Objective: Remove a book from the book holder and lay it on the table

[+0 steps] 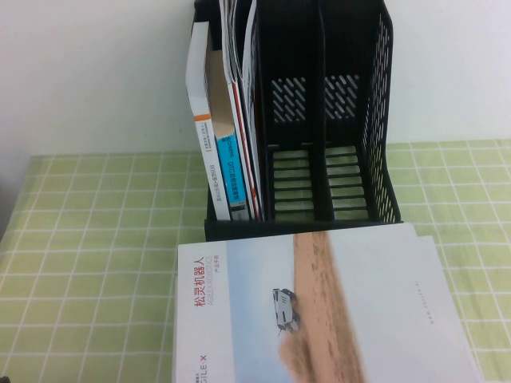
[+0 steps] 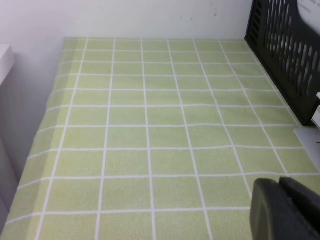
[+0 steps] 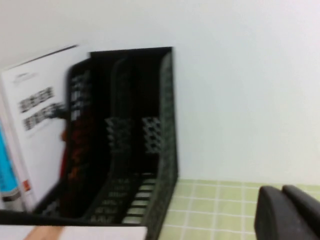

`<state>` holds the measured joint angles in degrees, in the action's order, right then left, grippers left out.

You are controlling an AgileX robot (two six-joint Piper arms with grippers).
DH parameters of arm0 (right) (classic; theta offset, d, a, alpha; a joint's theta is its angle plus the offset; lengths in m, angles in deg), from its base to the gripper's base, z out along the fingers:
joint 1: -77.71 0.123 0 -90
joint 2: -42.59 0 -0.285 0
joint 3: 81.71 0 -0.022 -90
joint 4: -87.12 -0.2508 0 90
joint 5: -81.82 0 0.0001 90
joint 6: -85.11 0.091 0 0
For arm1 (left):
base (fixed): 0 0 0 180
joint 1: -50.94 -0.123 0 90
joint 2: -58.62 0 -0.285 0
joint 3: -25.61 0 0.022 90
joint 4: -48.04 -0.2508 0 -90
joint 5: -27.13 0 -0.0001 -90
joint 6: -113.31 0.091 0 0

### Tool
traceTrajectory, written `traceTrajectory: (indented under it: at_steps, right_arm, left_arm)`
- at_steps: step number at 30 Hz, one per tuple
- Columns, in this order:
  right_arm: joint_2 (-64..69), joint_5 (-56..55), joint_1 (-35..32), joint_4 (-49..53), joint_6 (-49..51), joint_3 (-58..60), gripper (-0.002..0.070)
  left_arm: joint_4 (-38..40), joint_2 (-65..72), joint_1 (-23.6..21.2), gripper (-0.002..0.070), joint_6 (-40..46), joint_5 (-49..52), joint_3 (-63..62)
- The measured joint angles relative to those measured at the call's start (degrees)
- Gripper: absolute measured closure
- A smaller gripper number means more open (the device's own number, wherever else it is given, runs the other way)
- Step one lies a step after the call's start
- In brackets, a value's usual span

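The book point(image 1: 319, 311), pale blue and white with a sandy band, a small white vehicle and a red title, lies flat on the table point(image 1: 88, 239) right in front of the book holder point(image 1: 319, 120). The holder's middle and right compartments stand empty. Neither gripper shows in the high view. In the left wrist view, my left gripper point(image 2: 281, 184) hangs shut and empty over bare cloth, to the left of the holder point(image 2: 285, 55). The right wrist view shows my right gripper point(image 3: 282, 192) shut on nothing, to the right of the holder point(image 3: 130, 140), with an edge of the book point(image 3: 75, 232) low in that view.
Other books stand in the holder's left compartment, among them a blue-spined one and a leaning white one point(image 1: 200, 80). A white wall rises right behind the holder. Checked cloth stretches to both sides.
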<state>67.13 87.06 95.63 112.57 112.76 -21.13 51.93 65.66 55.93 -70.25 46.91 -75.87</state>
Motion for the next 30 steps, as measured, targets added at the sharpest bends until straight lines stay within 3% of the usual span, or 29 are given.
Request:
traceTrajectory:
  at_steps: [4,11,16,30]
  right_arm:
    - [-7.22,-1.04,-9.20,-0.13,1.23,6.43,0.0678]
    - [-15.46,13.56,-17.20,-0.13,1.23,8.94,0.0678]
    - [-17.35,17.51,-18.24,-0.16,0.33,10.99,0.0678]
    - [-17.35,12.38,-18.24,-8.62,-3.81,18.20,0.0678]
  left_arm:
    - [0.00,0.00,0.00,0.0676,0.00,0.00,0.00]
    - [0.00,0.00,0.00,0.0676,0.00,0.00,0.00]
    - [0.00,0.00,0.00,0.0676,0.00,0.00,0.00]
    - [0.00,0.00,0.00,0.0676,0.07,0.00,0.00]
